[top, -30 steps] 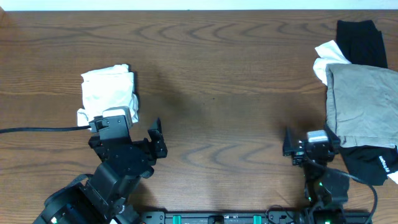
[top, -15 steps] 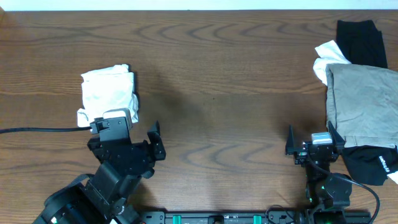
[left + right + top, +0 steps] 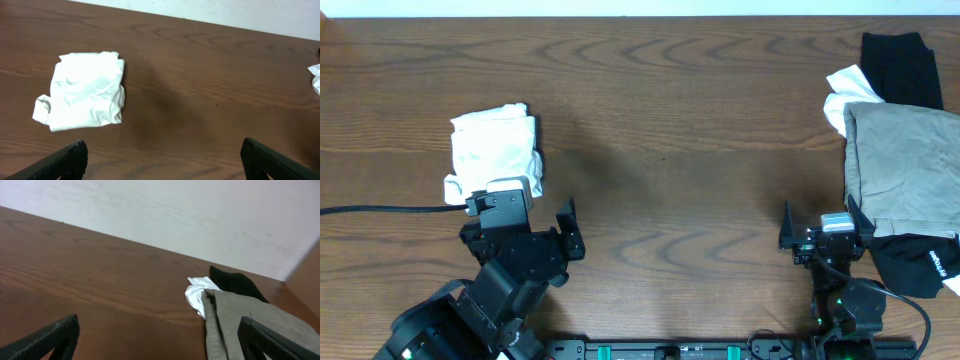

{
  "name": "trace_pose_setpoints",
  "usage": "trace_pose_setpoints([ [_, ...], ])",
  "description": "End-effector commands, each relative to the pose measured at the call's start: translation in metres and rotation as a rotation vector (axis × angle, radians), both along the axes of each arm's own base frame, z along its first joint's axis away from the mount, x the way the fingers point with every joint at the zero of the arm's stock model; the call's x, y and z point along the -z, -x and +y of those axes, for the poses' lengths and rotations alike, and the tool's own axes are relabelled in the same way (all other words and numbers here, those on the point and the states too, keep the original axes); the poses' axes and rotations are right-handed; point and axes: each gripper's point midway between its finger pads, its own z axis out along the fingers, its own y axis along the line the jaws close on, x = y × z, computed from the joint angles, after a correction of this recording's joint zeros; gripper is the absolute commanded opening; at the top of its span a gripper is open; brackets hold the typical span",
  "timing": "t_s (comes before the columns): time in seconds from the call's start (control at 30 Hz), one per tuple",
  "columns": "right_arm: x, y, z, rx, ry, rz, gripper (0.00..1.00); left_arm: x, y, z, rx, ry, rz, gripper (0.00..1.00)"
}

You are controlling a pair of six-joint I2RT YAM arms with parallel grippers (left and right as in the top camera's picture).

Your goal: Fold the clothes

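Observation:
The white T-shirt (image 3: 492, 150) lies as a small wrinkled folded bundle on the left of the table, also seen in the left wrist view (image 3: 82, 90). My left gripper (image 3: 520, 210) stands open just in front of it, not touching it, with only bare wood between the fingers (image 3: 162, 152). At the right edge lie more clothes: a grey-beige garment (image 3: 900, 170) over a black one (image 3: 900, 65) and a bit of white cloth (image 3: 842, 95). My right gripper (image 3: 820, 225) is open and empty (image 3: 159, 330), just left of that pile.
The brown wooden table (image 3: 670, 130) stretches between the two arms. A black garment with white print (image 3: 925, 265) sticks out beneath the grey-beige one at the front right. A pale wall (image 3: 175, 215) rises behind the table's far edge.
The right arm drew back a little toward the front and right, then held still. The left arm sank back very slightly. The clothes have not moved.

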Motion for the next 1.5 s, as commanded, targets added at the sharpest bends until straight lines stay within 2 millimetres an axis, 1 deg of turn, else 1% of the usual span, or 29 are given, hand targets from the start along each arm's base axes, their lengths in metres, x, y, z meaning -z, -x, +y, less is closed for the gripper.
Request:
trace_pose_setpoints([
  [0.0, 0.0, 0.0, -0.003, 0.014, 0.013, -0.001, 0.99, 0.002, 0.0, 0.002, -0.008, -0.014, 0.001, 0.98],
  [0.1, 0.0, 0.0, -0.003, 0.014, 0.013, -0.001, 0.99, 0.008, 0.004, 0.007, -0.005, -0.056, 0.023, 0.98],
  [0.37, 0.0, 0.0, -0.003, 0.014, 0.013, -0.001, 0.99, 0.004, 0.002, 0.015, -0.035, -0.087, 0.0, 0.98],
  [0.53, 0.0, 0.0, -0.003, 0.014, 0.013, -0.001, 0.99, 0.003, 0.001, 0.015, -0.04, -0.084, -0.005, 0.98],
  [0.63, 0.0, 0.0, -0.003, 0.014, 0.012, -0.001, 0.99, 0.005, -0.001, 0.024, -0.085, -0.071, 0.012, 0.98],
  [0.73, 0.0, 0.0, -0.003, 0.014, 0.013, -0.001, 0.99, 0.014, -0.003, 0.033, -0.124, -0.041, 0.058, 0.98],
  [0.8, 0.0, 0.0, -0.003, 0.014, 0.012, -0.001, 0.99, 0.023, -0.004, 0.034, -0.099, -0.035, 0.104, 0.98],
  [0.87, 0.0, 0.0, -0.003, 0.014, 0.013, -0.001, 0.99, 0.03, -0.008, 0.03, -0.033, -0.033, 0.13, 0.98],
  [0.97, 0.0, 0.0, -0.003, 0.014, 0.012, -0.001, 0.99, 0.033, -0.016, 0.023, 0.067, -0.017, 0.131, 0.98],
  [1.1, 0.0, 0.0, -0.003, 0.014, 0.013, -0.001, 0.99, 0.034, -0.022, 0.026, 0.101, 0.004, 0.109, 0.98],
  [1.3, 0.0, 0.0, -0.003, 0.014, 0.013, -0.001, 0.99, 0.033, -0.014, 0.03, 0.125, -0.022, 0.018, 0.98],
  [1.47, 0.0, 0.0, -0.003, 0.014, 0.013, -0.001, 0.99, 0.045, -0.005, 0.039, 0.095, -0.021, -0.004, 0.98],
])
